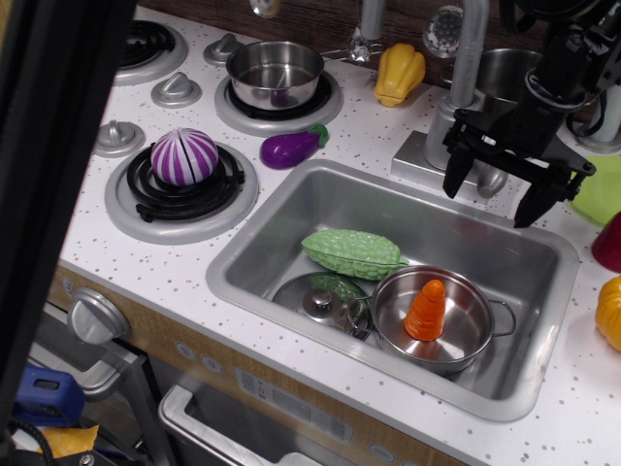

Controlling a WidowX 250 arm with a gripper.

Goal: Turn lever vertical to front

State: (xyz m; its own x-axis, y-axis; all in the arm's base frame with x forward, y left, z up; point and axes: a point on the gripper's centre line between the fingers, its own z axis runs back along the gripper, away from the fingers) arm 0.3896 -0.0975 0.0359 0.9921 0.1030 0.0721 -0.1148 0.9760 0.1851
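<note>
The black two-fingered tool (495, 189) hangs over the back edge of the rectangular stainless-steel sink (291, 209), its fingers spread wide apart and gripping nothing. Between those fingers, close to the left one, shows the small silver-grey paddle-shaped lever (491, 181), which sticks out from the base of the tall silver faucet (464, 68) and points down and forward toward the basin; whether a finger touches it cannot be told.

Inside the sink lie a bumpy green toy gourd (352, 253), a round steel lid with a knob (320, 302), and a small steel pot (434, 320) holding an orange toy carrot (426, 310) upright.

On the white speckled desk (349, 146), a purple toy eggplant (289, 148) lies just beside the sink's rear left corner. A purple-and-white striped onion (184, 156) sits on the near black burner, a second steel pot (275, 74) on the burner behind it, and a yellow toy pepper (400, 73) left of the faucet.
</note>
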